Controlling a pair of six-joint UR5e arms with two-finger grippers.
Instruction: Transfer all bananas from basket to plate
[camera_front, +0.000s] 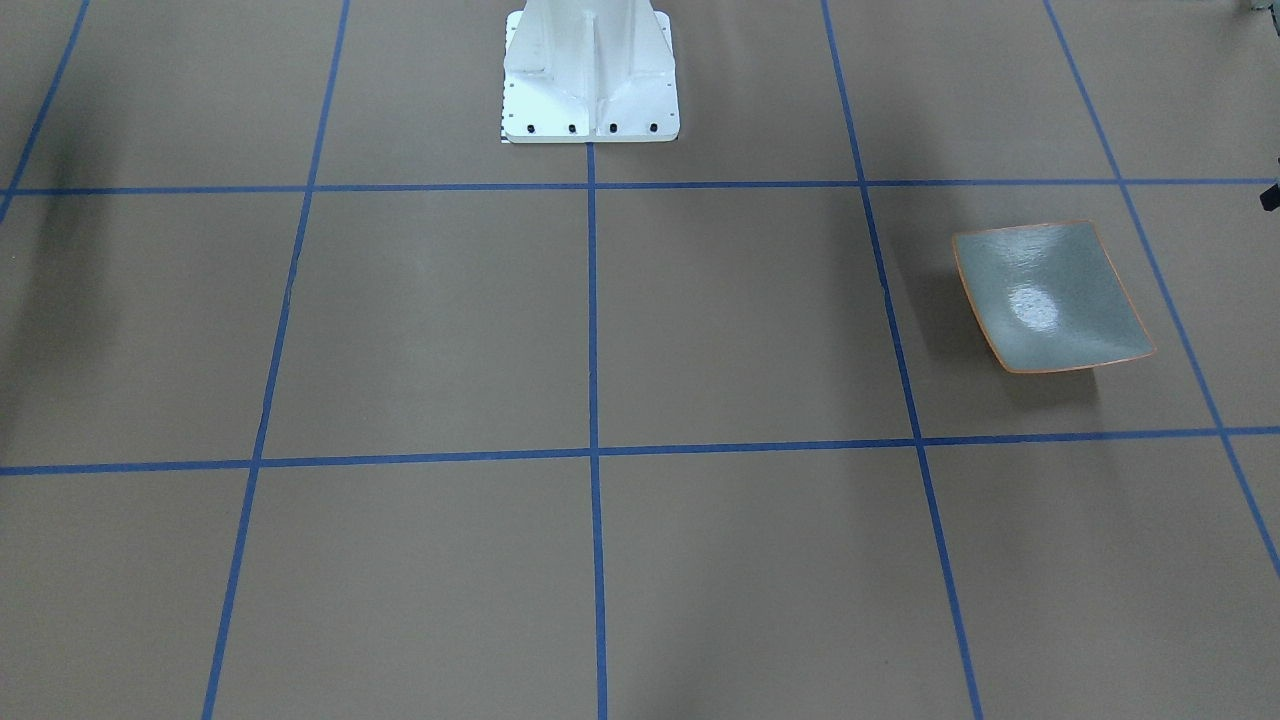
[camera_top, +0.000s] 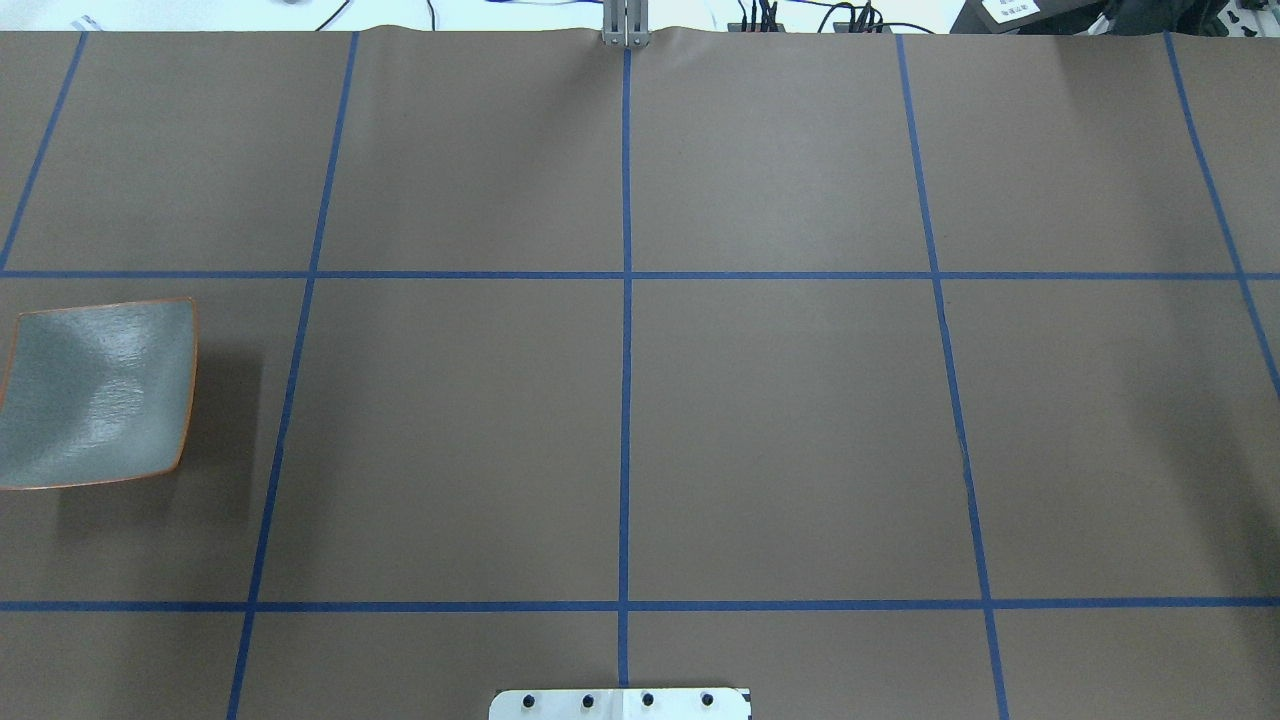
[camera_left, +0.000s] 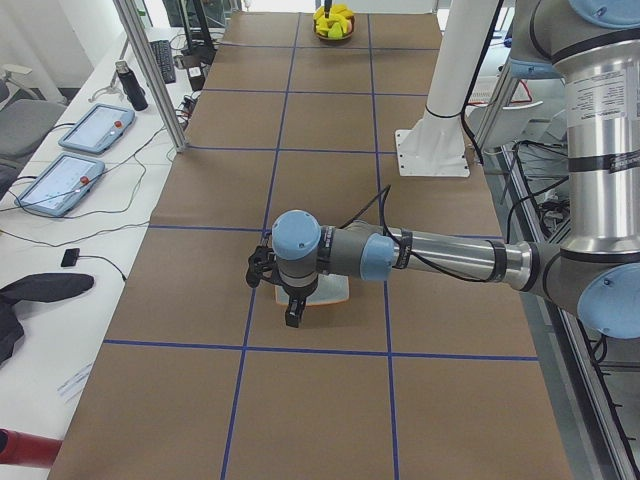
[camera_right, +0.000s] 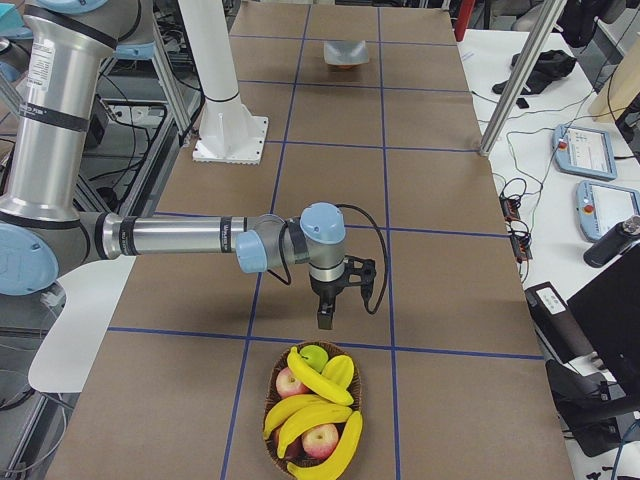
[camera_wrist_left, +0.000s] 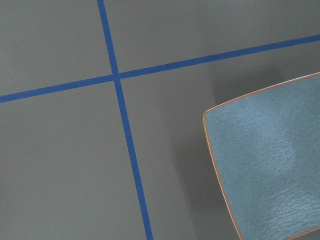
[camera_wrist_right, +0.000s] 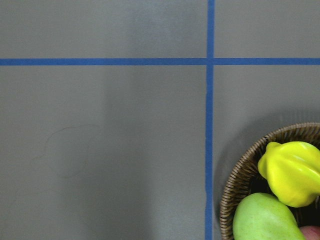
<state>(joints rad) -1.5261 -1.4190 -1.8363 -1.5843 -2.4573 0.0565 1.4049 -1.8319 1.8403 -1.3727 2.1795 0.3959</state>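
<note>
Several yellow bananas (camera_right: 318, 384) lie in a round wicker basket (camera_right: 278, 438) at the table's near end in the exterior right view, with red apples and a green fruit. My right gripper (camera_right: 326, 318) points down just short of the basket; it is open. The right wrist view shows the basket rim (camera_wrist_right: 235, 180), a ribbed yellow fruit (camera_wrist_right: 292, 172) and a green fruit (camera_wrist_right: 262, 220), no banana. The grey-green plate (camera_front: 1050, 297) is empty; it also shows overhead (camera_top: 95, 395) and in the left wrist view (camera_wrist_left: 270, 160). My left gripper (camera_left: 292, 315) hangs at the plate's edge (camera_left: 335, 290); it is open.
A white post stands mid-table on the robot's side. Blue tape lines grid the brown table cover. Tablets and cables lie on a side bench (camera_left: 85, 150). The basket shows far off in the exterior left view (camera_left: 333, 22).
</note>
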